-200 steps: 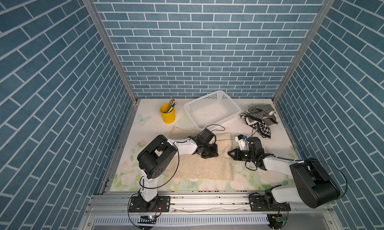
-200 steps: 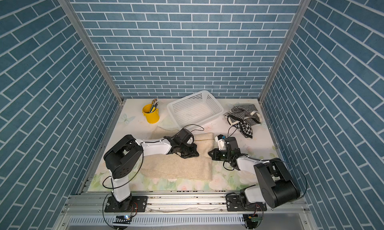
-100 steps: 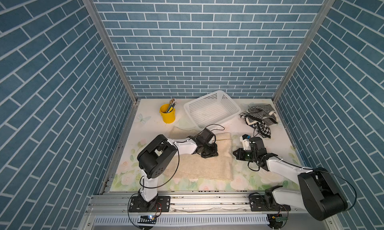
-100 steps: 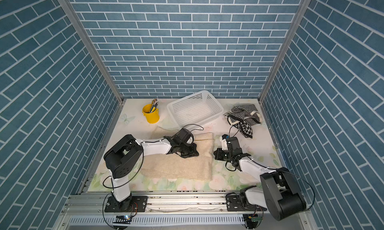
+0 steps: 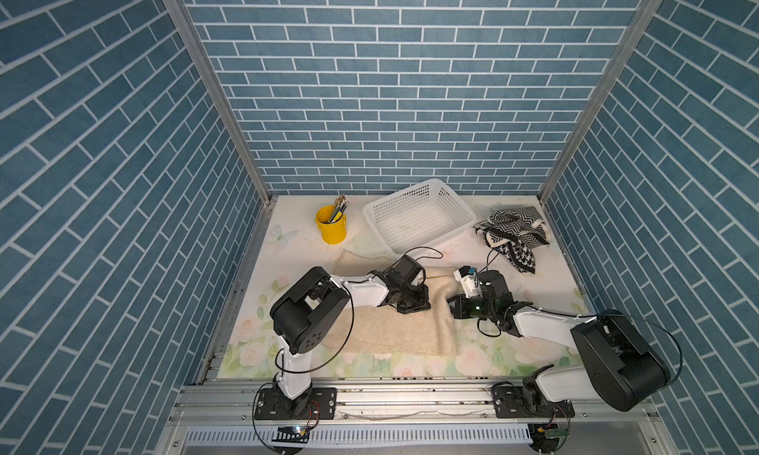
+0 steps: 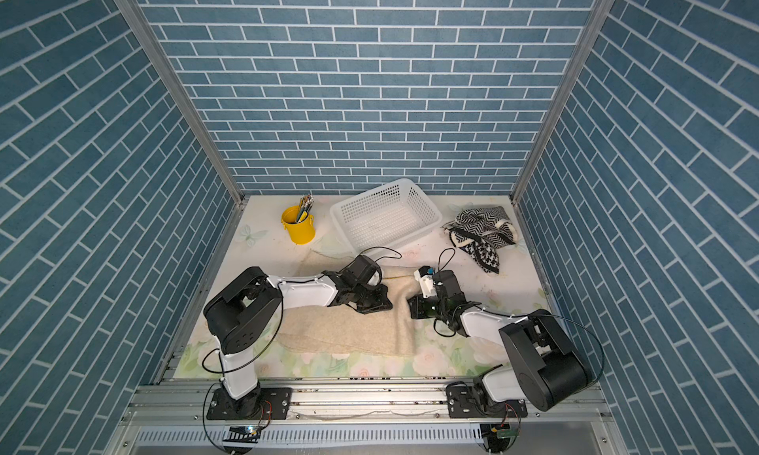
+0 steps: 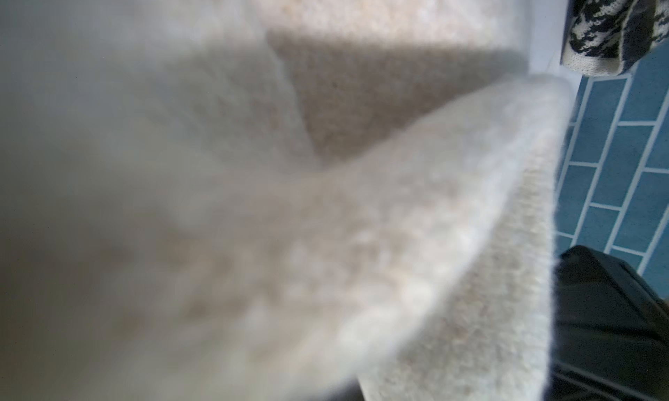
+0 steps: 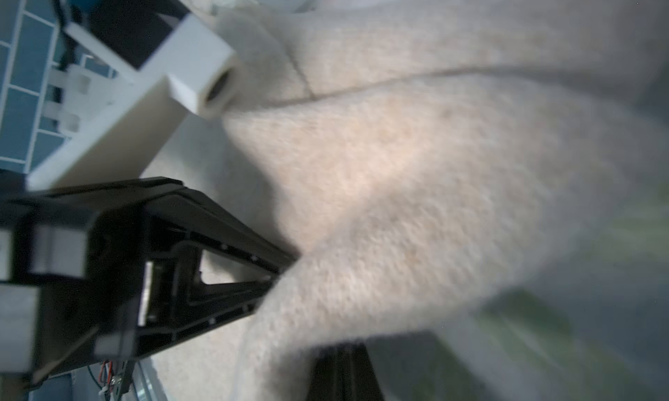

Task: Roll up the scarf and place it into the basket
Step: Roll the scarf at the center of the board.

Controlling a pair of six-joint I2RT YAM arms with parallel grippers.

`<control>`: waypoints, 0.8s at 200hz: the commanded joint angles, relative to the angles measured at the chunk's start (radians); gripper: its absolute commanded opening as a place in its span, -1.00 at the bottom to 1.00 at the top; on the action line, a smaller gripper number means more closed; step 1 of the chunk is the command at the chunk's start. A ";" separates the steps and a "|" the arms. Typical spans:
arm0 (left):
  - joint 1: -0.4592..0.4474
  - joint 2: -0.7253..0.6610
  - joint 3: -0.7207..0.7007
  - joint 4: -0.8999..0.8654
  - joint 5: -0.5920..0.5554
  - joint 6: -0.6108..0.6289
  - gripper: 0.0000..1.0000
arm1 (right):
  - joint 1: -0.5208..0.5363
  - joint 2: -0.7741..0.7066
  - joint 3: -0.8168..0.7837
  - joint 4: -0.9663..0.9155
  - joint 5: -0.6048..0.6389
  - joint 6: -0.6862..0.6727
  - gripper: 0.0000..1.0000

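The scarf [image 5: 382, 329] is lying mostly flat in the middle of the table, reaching right up to the basket [image 5: 404, 194] sitting empty at its 12 o'clock. No roll in it yet, as far as I can see.

Over the last second the right arm's elbow swung outward and came back. The right gripper [image 5: 451, 306] ended up about where it was, on the scarf's 3 o'clock edge. The left arm hasn't budged, and the cloth has barely changed shape apart from a ridge by that edge. I'd say it's still sorting out the first turn.

In the right wrist view the black fingers [image 8: 224, 222] are closed together, with cloth bunched at their tips, so it's pinching the scarf. The left gripper [image 5: 415, 307] sits closed on the scarf's 3 o'clock half. Cloth is lifted right against its lens, so it probably has a pinch too, but its fingers are buried.

That left wrist view is mostly blur. The left arm also hides some of the scarf at 10 o'clock.
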 commanded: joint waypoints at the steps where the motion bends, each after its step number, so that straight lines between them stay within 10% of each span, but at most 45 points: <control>1: 0.043 -0.065 -0.040 -0.046 -0.034 0.001 -1.00 | 0.041 -0.019 0.036 0.051 -0.032 0.026 -1.00; 69: 0.193 -0.342 -0.095 -0.158 -0.044 0.078 -0.99 | 0.108 0.196 0.139 0.113 -0.053 0.040 -1.00; 160: 0.095 -0.176 -0.083 0.027 0.053 0.007 -0.99 | 0.136 0.242 0.157 0.148 -0.040 0.074 -1.00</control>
